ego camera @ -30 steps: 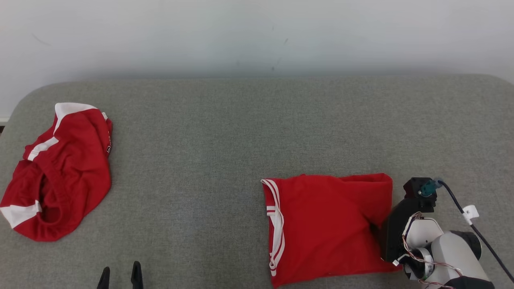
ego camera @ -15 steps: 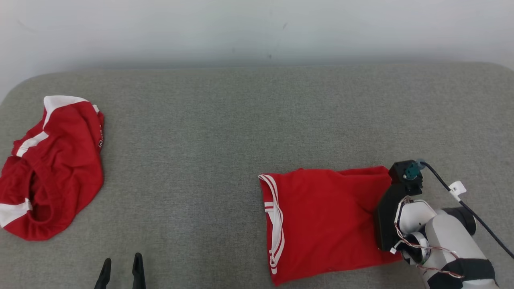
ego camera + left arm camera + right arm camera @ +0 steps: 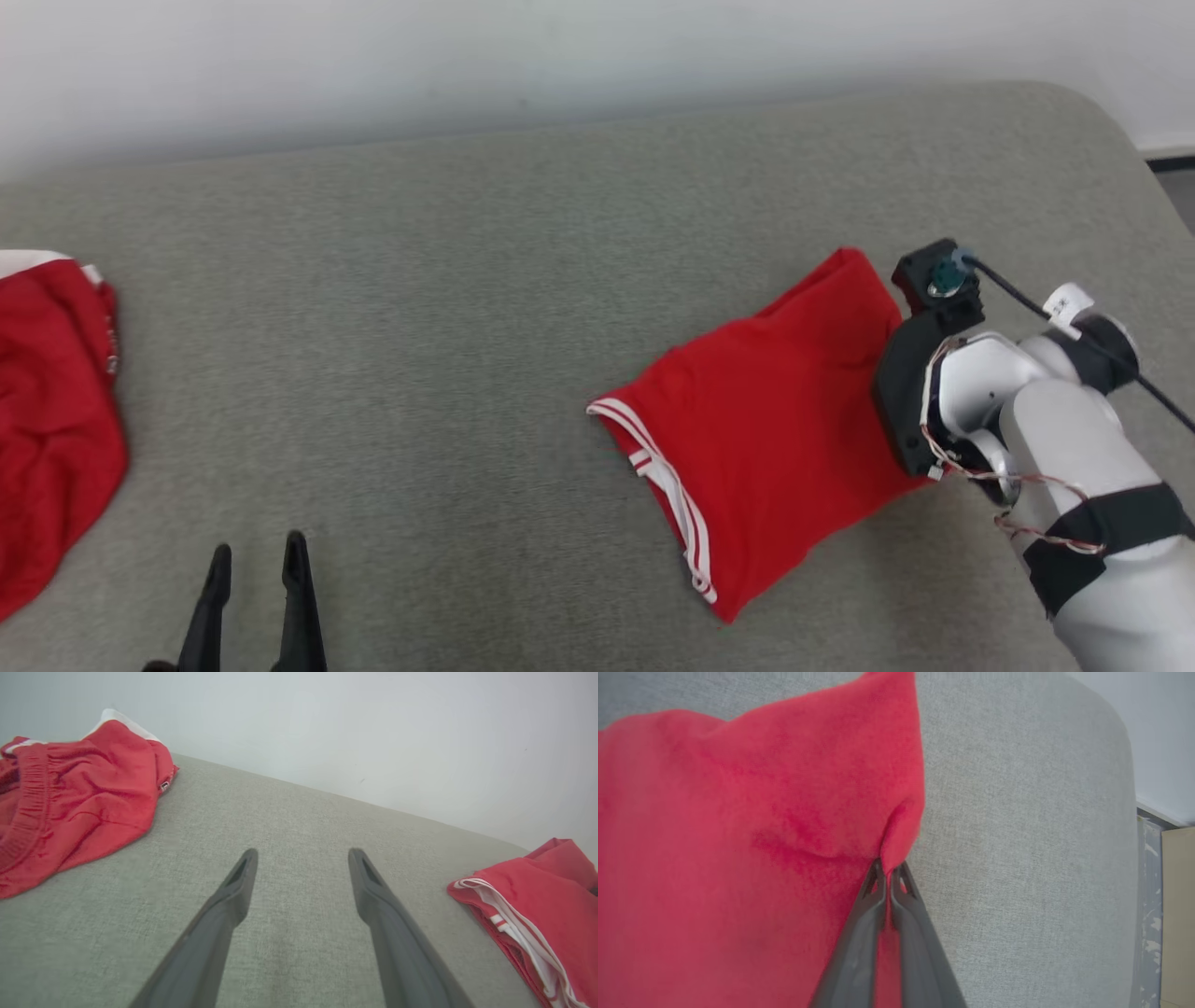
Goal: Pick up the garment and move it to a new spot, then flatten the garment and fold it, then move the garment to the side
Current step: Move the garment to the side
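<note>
My right gripper (image 3: 889,876) is pinched tight on a tuck of cloth at the right edge of the folded red garment (image 3: 775,439). That garment lies tilted on the grey fabric surface (image 3: 448,308), right of centre. My left gripper (image 3: 254,569) is spread apart and empty near the front edge, with a crumpled red garment (image 3: 51,420) far to my left.

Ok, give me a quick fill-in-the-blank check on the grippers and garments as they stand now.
1. The right gripper is ____ on an edge of the folded garment.
2. The left gripper is ____, holding nothing.
3. The crumpled garment lies on the robot's ____ side.
4. The folded garment's stripes are ____.
Missing words: shut; open; left; white.
</note>
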Tool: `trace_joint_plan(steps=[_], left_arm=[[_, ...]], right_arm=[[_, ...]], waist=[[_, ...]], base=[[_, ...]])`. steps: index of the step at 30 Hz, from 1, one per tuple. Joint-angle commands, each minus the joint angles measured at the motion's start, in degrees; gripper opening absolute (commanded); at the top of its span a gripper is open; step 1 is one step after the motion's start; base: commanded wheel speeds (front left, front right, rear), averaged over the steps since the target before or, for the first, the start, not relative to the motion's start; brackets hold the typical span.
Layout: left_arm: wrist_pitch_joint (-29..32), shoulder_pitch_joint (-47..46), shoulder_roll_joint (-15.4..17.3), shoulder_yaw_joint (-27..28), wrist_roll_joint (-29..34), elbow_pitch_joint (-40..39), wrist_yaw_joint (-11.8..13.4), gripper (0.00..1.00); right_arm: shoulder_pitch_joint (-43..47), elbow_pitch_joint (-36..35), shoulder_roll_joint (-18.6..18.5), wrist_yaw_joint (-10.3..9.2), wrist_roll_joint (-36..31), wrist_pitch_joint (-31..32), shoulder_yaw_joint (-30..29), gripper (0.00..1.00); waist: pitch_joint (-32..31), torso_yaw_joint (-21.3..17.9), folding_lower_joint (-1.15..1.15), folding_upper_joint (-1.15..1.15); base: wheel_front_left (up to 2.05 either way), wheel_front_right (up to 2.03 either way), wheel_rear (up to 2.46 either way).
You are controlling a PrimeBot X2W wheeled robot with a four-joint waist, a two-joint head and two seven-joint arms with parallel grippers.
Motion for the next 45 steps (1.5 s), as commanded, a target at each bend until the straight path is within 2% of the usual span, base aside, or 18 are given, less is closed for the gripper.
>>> trace_joint_plan(steps=[1, 10, 16, 25, 29, 35, 45], left_arm=[[-0.15, -1.26, -0.2, -0.03, 0.24, -0.73, 0.04, 1.0], [-0.16, -4.41, 0.55, -1.02, 1.01, -3.84, 0.05, 1.0], [-0.16, -6.15, 2.03, -2.53, 1.46, -6.26, 0.05, 1.0], [-0.16, -7.41, 3.26, -4.41, 2.18, -8.8, 0.05, 1.0], [-0.16, -7.2, 4.04, -4.67, 1.82, -9.39, 0.05, 1.0], [-0.16, -6.75, 4.71, -4.93, 1.55, -9.44, 0.05, 1.0], [-0.16, -7.03, 4.91, -4.97, 1.49, -9.15, 0.05, 1.0]], right_arm=[[-1.19, 0.31, -0.86, -0.15, -0.08, -1.02, 0.07, 0.0], [-5.52, 3.2, -1.78, -0.15, -2.83, -6.88, -1.72, 0.0], [-7.98, 6.3, -4.17, -0.15, -5.71, -12.2, -4.52, 0.0], [-11.14, 10.39, -6.62, -0.15, -9.84, -19.77, -9.2, 0.0], [-11.99, 11.46, -7.65, -0.15, -13.71, -22.21, -9.72, 0.0], [-12.9, 13.28, -7.77, -0.15, -17.22, -24.52, -11.89, 0.0], [-13.93, 15.42, -7.26, -0.15, -19.21, -27.17, -11.84, 0.0]], waist=[[2.52, -4.37, -0.01, -0.01], [6.96, -11.68, -0.01, -0.01], [9.67, -14.47, -0.01, -0.01], [12.88, -15.49, -0.01, -0.01], [13.72, -15.77, -0.01, -0.01], [13.87, -15.98, -0.01, -0.01], [13.83, -15.36, -0.01, -0.01]], base=[[0.0, 0.0, 0.0], [0.0, 0.0, 0.0], [0.0, 0.0, 0.0], [0.0, 0.0, 0.0], [0.0, 0.0, 0.0], [0.0, 0.0, 0.0], [0.0, 0.0, 0.0]])
